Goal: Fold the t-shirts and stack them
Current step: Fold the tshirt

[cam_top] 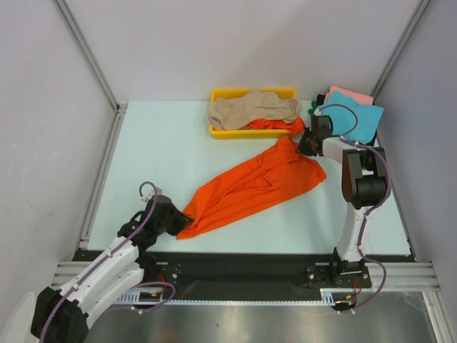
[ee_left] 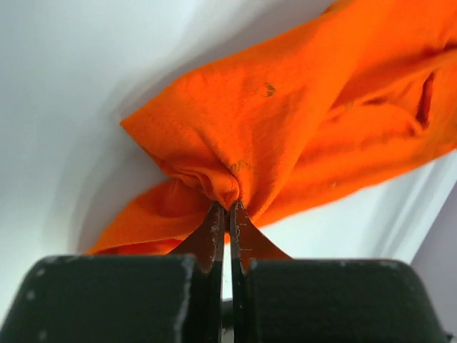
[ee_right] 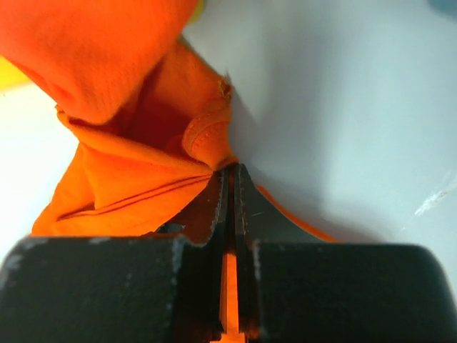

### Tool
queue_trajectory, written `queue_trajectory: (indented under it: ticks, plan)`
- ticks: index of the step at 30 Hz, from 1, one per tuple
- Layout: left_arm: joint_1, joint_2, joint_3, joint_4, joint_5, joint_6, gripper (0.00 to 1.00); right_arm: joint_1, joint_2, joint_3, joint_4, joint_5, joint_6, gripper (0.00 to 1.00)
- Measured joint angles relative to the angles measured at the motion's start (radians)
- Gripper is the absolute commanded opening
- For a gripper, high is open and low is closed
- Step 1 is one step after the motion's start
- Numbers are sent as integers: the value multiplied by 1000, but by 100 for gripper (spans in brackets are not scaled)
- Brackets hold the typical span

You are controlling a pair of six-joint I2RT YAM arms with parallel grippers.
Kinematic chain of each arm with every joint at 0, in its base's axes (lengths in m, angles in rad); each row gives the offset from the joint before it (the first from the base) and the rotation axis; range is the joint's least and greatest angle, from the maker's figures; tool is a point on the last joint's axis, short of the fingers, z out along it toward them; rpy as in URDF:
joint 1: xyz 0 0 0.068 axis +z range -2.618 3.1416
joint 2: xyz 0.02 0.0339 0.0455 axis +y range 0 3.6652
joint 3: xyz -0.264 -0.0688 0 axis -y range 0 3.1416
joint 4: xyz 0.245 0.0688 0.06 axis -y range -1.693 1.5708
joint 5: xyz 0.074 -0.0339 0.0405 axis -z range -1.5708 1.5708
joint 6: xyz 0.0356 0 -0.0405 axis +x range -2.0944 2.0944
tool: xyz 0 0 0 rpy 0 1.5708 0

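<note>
Your left tool point(ee_left: 228, 209) is pinched closed on a bunched fold at the near-left end of the orange t-shirt point(cam_top: 250, 187), its two fingers nearly touching with cloth gathered at their tips. Your right tool point(ee_right: 232, 171) is clamped tight on the shirt's far-right end, with a strip of orange showing between its fingers and a stitched hem bunched just above the tips. Between the two tools the orange t-shirt runs as a long diagonal band across the pale surface point(cam_top: 164, 143). A small dark mark point(ee_left: 268, 89) on the cloth in the left wrist view is too small to read. Beyond and left of the right tool sits the yellow tray point(cam_top: 218, 93), holding a crumpled beige t-shirt point(cam_top: 253, 107), with more orange cloth along its front right edge. In the far right corner a teal t-shirt point(cam_top: 364, 120) lies on top of a pink t-shirt point(cam_top: 350, 94).
</note>
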Motion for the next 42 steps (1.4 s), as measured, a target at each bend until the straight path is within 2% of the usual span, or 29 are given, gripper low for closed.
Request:
queue_trajectory:
  ticks: [8, 11, 12, 13, 15, 17, 23, 24, 27, 28, 30, 34, 37, 38, 40, 41, 42]
  plan:
    - [-248, -106, -31, -84, -22, -179, 0, 3, 132, 216, -101, 2, -7, 0]
    - [-260, -117, 10, -160, -86, -192, 4, 4, 142, 237, -123, 1, -1, 47]
    - [-256, -117, 34, -186, -113, -190, 4, 4, 140, 237, -122, 0, 4, 74]
    - [-248, -117, 59, -204, -136, -187, 4, 4, 131, 235, -115, -1, 5, 83]
    - [-213, -116, 100, -227, -162, -167, 4, 4, 101, 220, -124, 16, -4, 93]
    - [-171, -111, 123, -231, -179, -134, 5, 2, 64, 200, -154, 39, -6, 96]
    - [-24, -28, 124, -228, -178, -42, 36, -24, -173, 18, -228, 95, 23, 98]
    - [-8, -10, 124, -222, -175, -26, 53, -29, -226, -36, -216, 93, 34, 98]
    - [7, 28, 105, -193, -149, 11, 67, -33, -404, -227, -201, 74, 74, 98]
    - [7, 29, 93, -185, -139, 20, 69, -33, -447, -283, -199, 61, 85, 97]
    - [8, 24, 69, -172, -121, 33, 70, -33, -496, -378, -182, 38, 104, 96]
    - [8, 21, 33, -149, -105, 56, 69, -32, -487, -488, -165, 8, 130, 93]
    - [8, 28, 10, -124, -93, 64, 67, -34, -460, -476, -122, -2, 140, 82]
    - [8, 30, 7, -110, -87, 66, 64, -36, -435, -465, -101, -6, 141, 71]
    - [8, 31, -8, -74, -80, 68, 58, -42, -382, -425, -63, -15, 143, 56]
    - [8, 33, -13, -63, -76, 69, 49, -45, -350, -406, -50, -21, 146, 41]
    - [8, 36, -17, -50, -75, 72, 40, -51, -328, -388, -35, -21, 144, 33]
